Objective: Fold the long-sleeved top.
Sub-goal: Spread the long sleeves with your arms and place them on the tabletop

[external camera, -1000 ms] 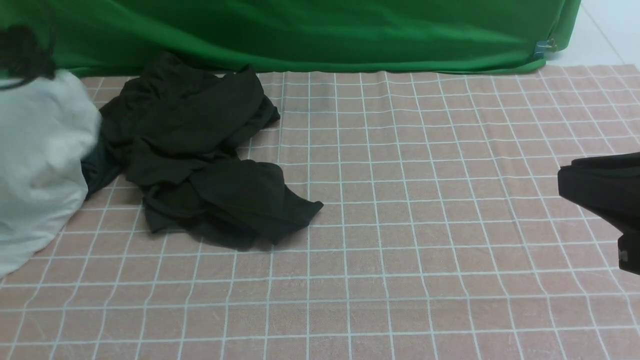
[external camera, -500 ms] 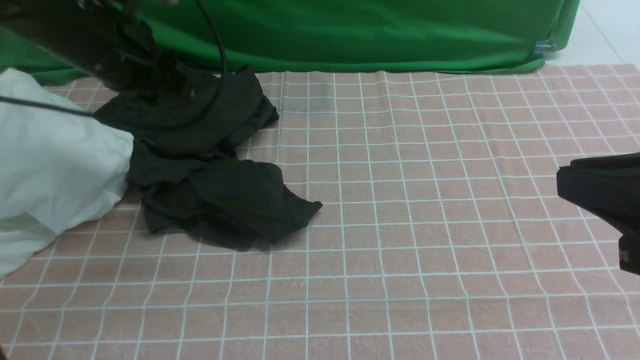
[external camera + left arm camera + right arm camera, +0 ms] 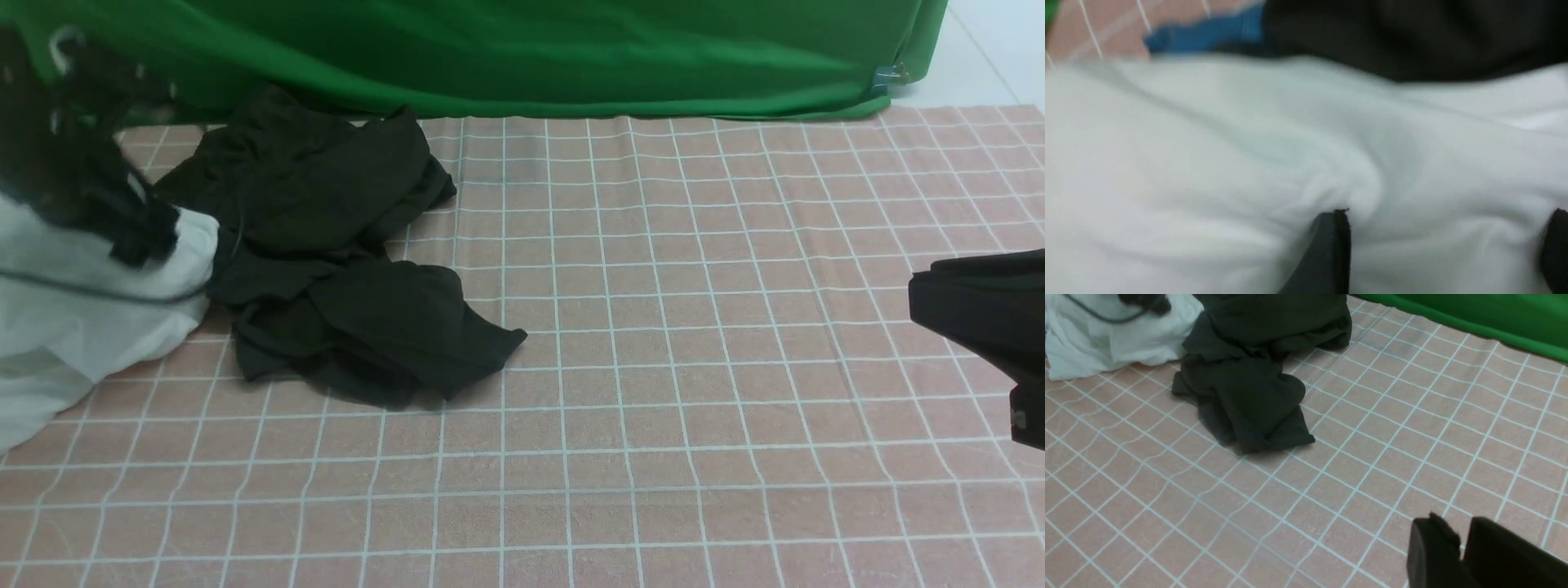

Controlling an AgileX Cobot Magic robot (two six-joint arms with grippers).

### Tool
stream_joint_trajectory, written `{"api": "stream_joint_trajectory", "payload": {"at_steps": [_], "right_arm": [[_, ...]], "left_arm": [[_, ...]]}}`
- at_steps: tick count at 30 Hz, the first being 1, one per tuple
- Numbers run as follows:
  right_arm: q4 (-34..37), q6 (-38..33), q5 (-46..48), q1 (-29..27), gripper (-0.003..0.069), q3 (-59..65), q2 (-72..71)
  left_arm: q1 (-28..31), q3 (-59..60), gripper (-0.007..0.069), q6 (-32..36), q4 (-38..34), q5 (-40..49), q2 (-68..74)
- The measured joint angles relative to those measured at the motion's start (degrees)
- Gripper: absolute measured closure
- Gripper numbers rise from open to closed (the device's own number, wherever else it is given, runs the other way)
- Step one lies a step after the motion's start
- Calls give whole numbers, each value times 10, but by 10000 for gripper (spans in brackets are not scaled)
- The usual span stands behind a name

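Located far left on the checked surface [image 3: 702,343], heaped and crumpled, far edge reaching the green backdrop [image 3: 522,57]: long-sleeved top [image 3: 326,245], touching the white garment [image 3: 73,327] on its left side. Expect a wrong-item grasp, given the left pincer [image 3: 1443,216] spread wide, gripping nothing, tips coming down towards the white garment rather than the black knit; likely to lift the white cloth, or drag both together, if closed here. Expect tangling as well, with sleeves and hem buried in the heap and a dark cloth with a blue edge [image 3: 1208,32] tucked just beside both. Beware of a one-sided pull bunching the knit further: right pincer [image 3: 1461,547] nearly closed, empty, well apart at the near right. Confirm the grasp target before closing. No neck label, brand or print visible on any cloth; white mark [image 3: 1017,418] on the right arm [image 3: 980,310] cut off at the frame edge, unreadable.
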Motion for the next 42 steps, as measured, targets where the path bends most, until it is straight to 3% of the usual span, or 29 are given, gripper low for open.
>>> {"api": "stream_joint_trajectory", "payload": {"at_steps": [3,6,7,8,11,18,22,26,27,30,34,38,42], "right_arm": [[0,0,-1,0,510,0,0],[0,-1,-4,0,510,0,0],[0,-2,-4,0,510,0,0],[0,-3,-4,0,510,0,0],[0,-3,-5,0,510,0,0],[0,-6,-5,0,511,0,0],[0,-7,-5,0,515,0,0],[0,-7,-5,0,515,0,0],[0,-7,-5,0,515,0,0],[0,-7,-5,0,515,0,0],[0,-7,-4,0,513,0,0],[0,-5,-4,0,513,0,0],[1,-5,-4,0,513,0,0]], "left_arm": [[16,6,47,-46,31,-5,20],[41,7,273,-99,55,-1,29],[53,7,398,-108,60,3,29],[64,7,476,-112,62,7,28],[90,7,537,-117,63,11,18],[151,9,536,-171,67,-57,-55],[157,9,498,-134,37,-68,-68],[157,9,305,-73,-81,-53,-61],[157,9,293,-73,-85,-53,-61],[156,11,59,-71,-147,-48,-72],[144,12,-47,-65,-197,-44,-109],[92,12,-36,-41,-225,-48,-145],[7,12,115,-15,-233,-45,-145]]}}
